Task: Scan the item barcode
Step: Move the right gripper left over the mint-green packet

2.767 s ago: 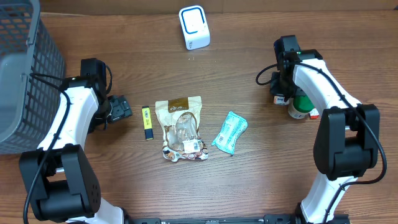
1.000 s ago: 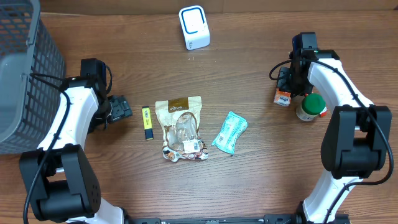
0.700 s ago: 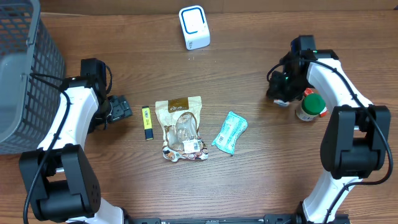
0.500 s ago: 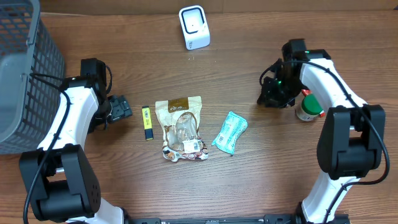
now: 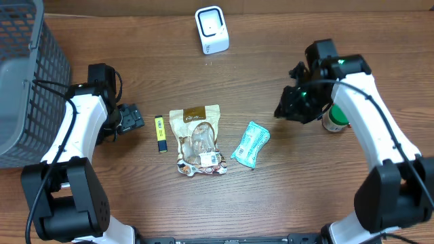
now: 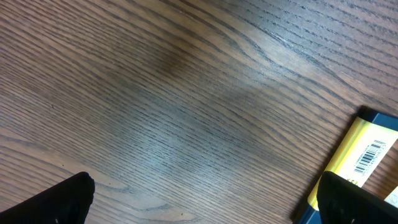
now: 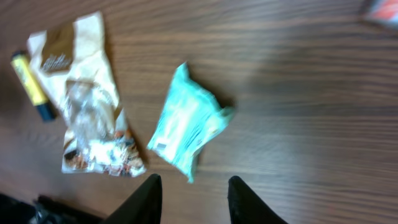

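A white and blue scanner [image 5: 212, 29] stands at the table's far edge. Three items lie mid-table: a yellow tube [image 5: 161, 133], a snack bag [image 5: 199, 140] and a teal packet [image 5: 250, 144]. My right gripper [image 5: 286, 108] hovers right of the teal packet, jaws open and empty. In the right wrist view the teal packet [image 7: 186, 127] lies just ahead of the right gripper [image 7: 196, 202], with the snack bag [image 7: 87, 118] to its left. My left gripper [image 5: 130, 119] rests wide open left of the tube; the yellow tube [image 6: 360, 155] shows its barcode beside the right finger.
A grey mesh basket [image 5: 27, 81] fills the far left corner. A green-capped bottle [image 5: 336, 116] stands close behind the right arm. A blurred orange shape [image 7: 379, 9] sits at the top right of the right wrist view.
The right arm has swung left, away from the bottle and a small orange and white box, toward the teal packet. Its jaws opened a little. The left arm has not moved.
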Robot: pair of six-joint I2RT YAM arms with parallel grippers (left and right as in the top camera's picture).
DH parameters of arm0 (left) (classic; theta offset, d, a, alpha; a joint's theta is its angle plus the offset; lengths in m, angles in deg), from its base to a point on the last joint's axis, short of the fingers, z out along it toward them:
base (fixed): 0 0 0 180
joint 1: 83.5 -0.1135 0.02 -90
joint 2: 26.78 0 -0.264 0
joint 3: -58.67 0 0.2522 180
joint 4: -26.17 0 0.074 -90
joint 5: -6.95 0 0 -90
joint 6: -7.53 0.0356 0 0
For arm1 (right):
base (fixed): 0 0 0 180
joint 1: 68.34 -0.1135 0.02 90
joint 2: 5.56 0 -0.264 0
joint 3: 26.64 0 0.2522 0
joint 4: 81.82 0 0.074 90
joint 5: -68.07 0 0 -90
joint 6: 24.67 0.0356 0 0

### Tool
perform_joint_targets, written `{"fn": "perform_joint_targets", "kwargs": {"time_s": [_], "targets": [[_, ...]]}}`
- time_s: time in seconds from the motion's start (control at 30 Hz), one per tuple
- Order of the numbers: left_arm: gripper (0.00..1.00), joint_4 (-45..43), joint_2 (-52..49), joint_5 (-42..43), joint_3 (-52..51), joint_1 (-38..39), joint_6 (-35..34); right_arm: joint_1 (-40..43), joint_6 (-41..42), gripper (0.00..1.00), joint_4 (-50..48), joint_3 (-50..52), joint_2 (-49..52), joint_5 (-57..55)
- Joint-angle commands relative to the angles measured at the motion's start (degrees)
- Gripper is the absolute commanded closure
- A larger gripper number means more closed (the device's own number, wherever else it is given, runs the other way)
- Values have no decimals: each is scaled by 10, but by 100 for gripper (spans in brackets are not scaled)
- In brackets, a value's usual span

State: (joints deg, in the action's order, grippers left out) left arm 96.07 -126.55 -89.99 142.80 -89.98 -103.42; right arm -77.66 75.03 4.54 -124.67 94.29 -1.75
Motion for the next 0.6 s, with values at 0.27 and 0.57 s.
{"fn": "perform_joint_targets", "kwargs": {"time_s": [0.27,0.57], "targets": [[0,1,-2,-5,-2,1,6,-81,71,56,-132,116,-14,-65],[0,1,-2,-5,-2,1,6,-85,71,54,-277,219,-14,-124]]}}
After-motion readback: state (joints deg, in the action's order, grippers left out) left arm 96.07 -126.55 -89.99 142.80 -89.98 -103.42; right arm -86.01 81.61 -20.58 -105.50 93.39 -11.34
